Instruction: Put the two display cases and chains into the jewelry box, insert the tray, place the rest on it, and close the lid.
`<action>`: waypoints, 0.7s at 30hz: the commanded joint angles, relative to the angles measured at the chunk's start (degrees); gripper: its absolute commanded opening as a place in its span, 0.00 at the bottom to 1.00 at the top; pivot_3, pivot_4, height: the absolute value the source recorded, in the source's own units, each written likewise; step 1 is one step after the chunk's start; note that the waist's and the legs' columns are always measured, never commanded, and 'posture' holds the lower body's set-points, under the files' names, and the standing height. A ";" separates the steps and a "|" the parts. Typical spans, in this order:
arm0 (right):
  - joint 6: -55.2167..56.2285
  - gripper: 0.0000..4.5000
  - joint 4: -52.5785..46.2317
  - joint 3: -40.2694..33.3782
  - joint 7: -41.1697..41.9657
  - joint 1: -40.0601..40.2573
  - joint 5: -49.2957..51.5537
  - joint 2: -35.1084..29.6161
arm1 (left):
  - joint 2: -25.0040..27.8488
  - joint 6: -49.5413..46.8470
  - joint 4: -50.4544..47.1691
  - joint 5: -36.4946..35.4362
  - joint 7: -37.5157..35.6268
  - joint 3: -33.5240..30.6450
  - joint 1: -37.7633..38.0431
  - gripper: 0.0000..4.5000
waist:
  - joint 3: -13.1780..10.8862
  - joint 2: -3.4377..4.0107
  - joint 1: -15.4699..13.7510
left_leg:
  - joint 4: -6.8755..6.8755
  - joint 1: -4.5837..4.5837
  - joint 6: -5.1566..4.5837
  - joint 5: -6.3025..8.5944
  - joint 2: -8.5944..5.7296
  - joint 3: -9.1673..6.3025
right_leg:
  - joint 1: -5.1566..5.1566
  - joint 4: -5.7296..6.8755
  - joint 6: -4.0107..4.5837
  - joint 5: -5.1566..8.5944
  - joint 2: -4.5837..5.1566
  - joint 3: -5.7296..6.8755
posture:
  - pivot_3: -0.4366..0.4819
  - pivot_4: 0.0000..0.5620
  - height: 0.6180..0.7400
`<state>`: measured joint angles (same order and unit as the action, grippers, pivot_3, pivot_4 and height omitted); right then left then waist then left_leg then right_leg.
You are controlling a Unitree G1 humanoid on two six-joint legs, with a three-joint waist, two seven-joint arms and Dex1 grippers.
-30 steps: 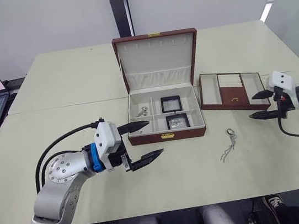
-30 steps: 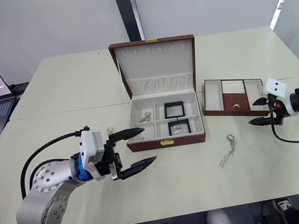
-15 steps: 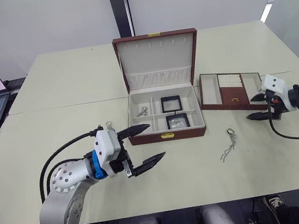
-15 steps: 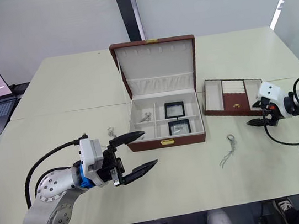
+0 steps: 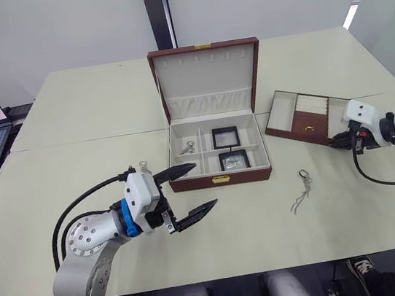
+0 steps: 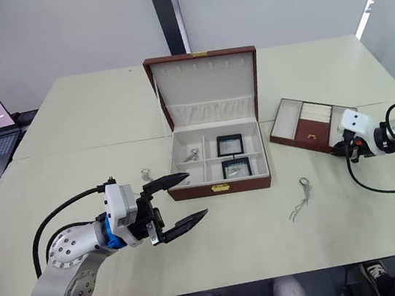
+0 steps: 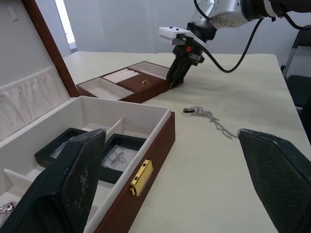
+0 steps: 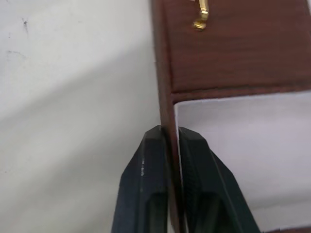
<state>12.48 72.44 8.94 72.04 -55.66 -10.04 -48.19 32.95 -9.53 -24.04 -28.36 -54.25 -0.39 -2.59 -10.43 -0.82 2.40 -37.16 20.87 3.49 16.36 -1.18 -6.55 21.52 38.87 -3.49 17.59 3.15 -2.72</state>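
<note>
**Right gripper clamped on the tray wall, left gripper open before the box**

Head views: the jewelry box [image 5: 218, 155] stood near the middle of the surface [image 5: 89, 111], its lid [image 5: 207, 77] upright at the back. The two display cases [image 5: 226, 136] lay in its right-hand compartments, one behind the other, and a chain [image 5: 188, 148] lay in a left compartment. The tray [image 5: 305, 117] sat askew toward the surface's right edge, close beside the box. The right gripper [image 5: 343, 140] was at the tray's near right corner. Loose chains [image 5: 303, 187] lay on the surface in front, between box and tray. The left gripper [image 5: 189, 191] hovered just before the box's front left corner, its jaws wide apart.

Left wrist view: both black fingers [image 7: 63, 184] stood far apart, empty, with the open box, its gold clasp [image 7: 138, 176] and the loose chains between them.

Right wrist view: the jaws were clamped on the tray's thin reddish-brown wall, one finger [image 8: 146, 184] outside, the other inside over cream lining, near the gold handle [image 8: 201, 13].
</note>
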 commanded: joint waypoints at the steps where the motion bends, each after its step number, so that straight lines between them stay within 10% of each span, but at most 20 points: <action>1: 0.60 0.00 -0.03 -1.12 0.10 -1.70 0.07 -0.56 | -0.23 1.16 -0.33 -0.02 0.25 -0.57 -0.59 1.00 | 0.00 0.00 0.02 | -0.01 0.00 0.00 0.00 0.00 0.00 | 0.00 0.01 0.00 0.00 0.00 0.00 | 0.48 0.27 1.00; 21: -4.16 0.00 -8.68 -6.30 12.31 0.95 5.54 -9.96 | -1.54 1.36 -0.02 0.43 1.73 -1.12 0.01 1.00 | -0.09 0.15 -0.26 | 0.05 0.03 -0.01 0.01 -0.01 0.01 | 0.05 -0.02 0.00 0.00 0.02 0.00 | 0.48 0.27 1.00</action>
<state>8.52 66.37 4.49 82.69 -55.08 -6.56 -56.43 31.46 -9.29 -22.60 -27.63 -52.98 -0.43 -2.67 -10.52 -0.67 2.13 -37.11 20.90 3.48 16.37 -1.19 -6.55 21.56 38.85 -3.49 17.59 3.17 -2.72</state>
